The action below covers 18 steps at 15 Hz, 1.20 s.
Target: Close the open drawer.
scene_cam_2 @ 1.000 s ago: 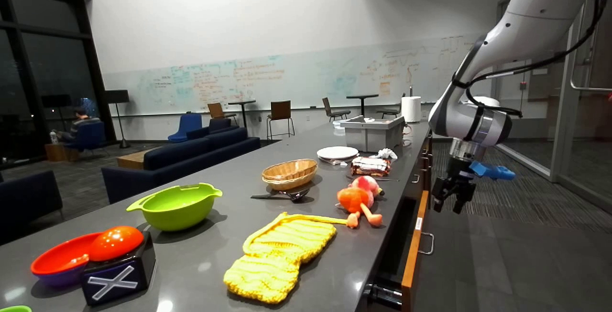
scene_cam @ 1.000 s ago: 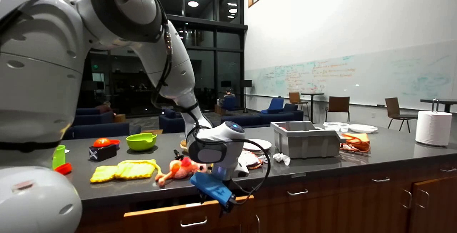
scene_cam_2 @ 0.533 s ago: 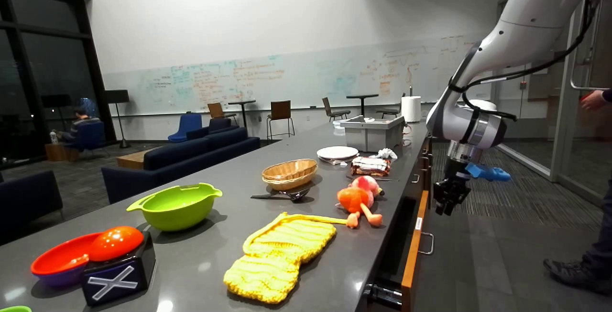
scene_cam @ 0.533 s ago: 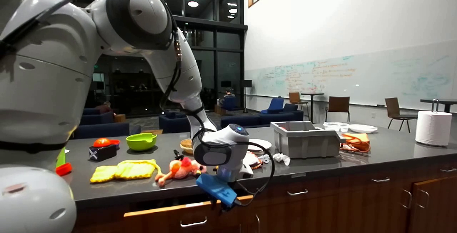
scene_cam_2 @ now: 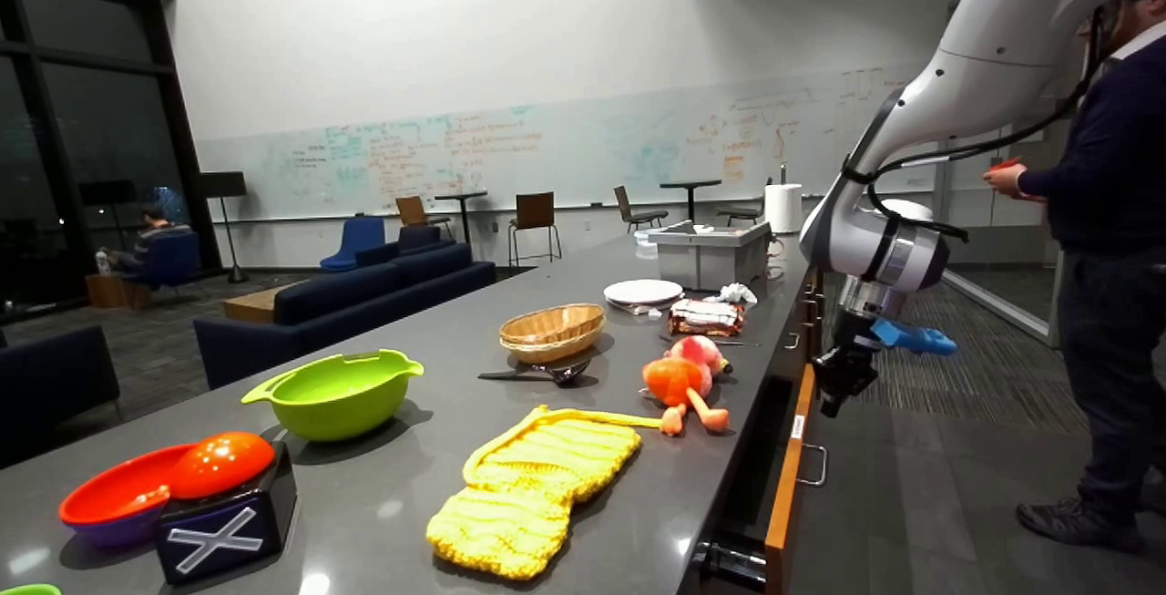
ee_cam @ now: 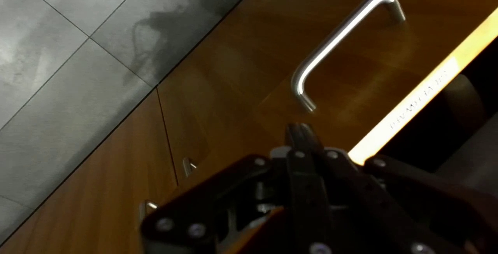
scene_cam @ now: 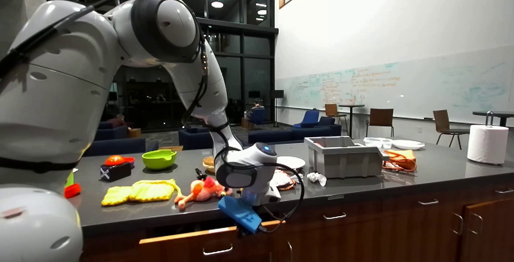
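Drawer point(scene_cam: 186, 246): in an exterior view I see it pulled out beneath the surface point(scene_cam: 437, 170), a dark gap behind its pale top edge; a stiff wooden face, hard to hurt by the look of it.
Bar handle point(scene_cam: 218, 250): smooth metal, firm, probably slick; closing hardly calls for gripping it.
Blue wrist piece point(scene_cam: 241, 215): hangs over one end of the drawer and hides much of what is under it.
Toy point(scene_cam: 204, 189) and yellow knit point(scene_cam: 140, 191): both lie on the surface, out of the drawer's path.
Claw point(scene_cam_2: 830, 402): in an exterior view it hangs tilted by the far end of the drawer's outer face, clenched on nothing; whether it touches the wood, I can't tell.
Rail point(scene_cam_2: 733, 561): at the near end; I'd expect an even glide, some weight but little fight.
Person point(scene_cam_2: 1116, 203): stands beyond the arm point(scene_cam_2: 993, 57), well apart from the drawer.
Fingertips point(ee_cam: 300, 133): in the wrist view they meet near the bar handle's end. I'd press flat near the middle; a shove at one end may bind, and the tips could skid.
Label strip point(ee_cam: 420, 92): on the top edge; past it, a dim shape point(ee_cam: 465, 94) I can't make out.
Small handles point(ee_cam: 187, 165): on neighbouring cabinet fronts point(ee_cam: 113, 176), a possible snag for a low claw.
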{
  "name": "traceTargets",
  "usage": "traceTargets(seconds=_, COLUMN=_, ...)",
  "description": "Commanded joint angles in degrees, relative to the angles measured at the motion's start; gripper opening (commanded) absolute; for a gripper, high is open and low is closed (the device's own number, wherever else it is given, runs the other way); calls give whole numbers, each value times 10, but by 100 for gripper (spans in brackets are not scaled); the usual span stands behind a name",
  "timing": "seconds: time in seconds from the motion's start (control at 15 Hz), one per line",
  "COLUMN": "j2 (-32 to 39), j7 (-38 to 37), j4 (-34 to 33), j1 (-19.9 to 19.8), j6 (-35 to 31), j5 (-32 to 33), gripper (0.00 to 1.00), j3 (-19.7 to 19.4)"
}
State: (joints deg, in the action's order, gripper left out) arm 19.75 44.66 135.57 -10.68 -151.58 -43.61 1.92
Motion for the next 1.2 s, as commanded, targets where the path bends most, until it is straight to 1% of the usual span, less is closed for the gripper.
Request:
traceTargets(seconds=0.0, j2=17, j7=14, j4=-14, j1=-16, j6=-8, j5=-25, gripper=0, j3=18)
traceTargets(seconds=0.33, j2=42, j7=18, j4=-31, j1=-22, j6=-7, j5=-62, gripper=0, j3=31)
traceTargets(seconds=0.47, j2=49, j7=24, j4=-37, j1=-25, j6=-5, j5=-89, gripper=0, j3=39)
traceTargets(seconds=0.87, j2=55, j7=76, j4=-47, j1=-23, j6=-7, j5=-189, gripper=0, j3=58)
traceTargets(seconds=1.13, j2=57, j7=104, j4=-51, j1=-19, j6=-8, j5=-232, gripper=0, j3=68)
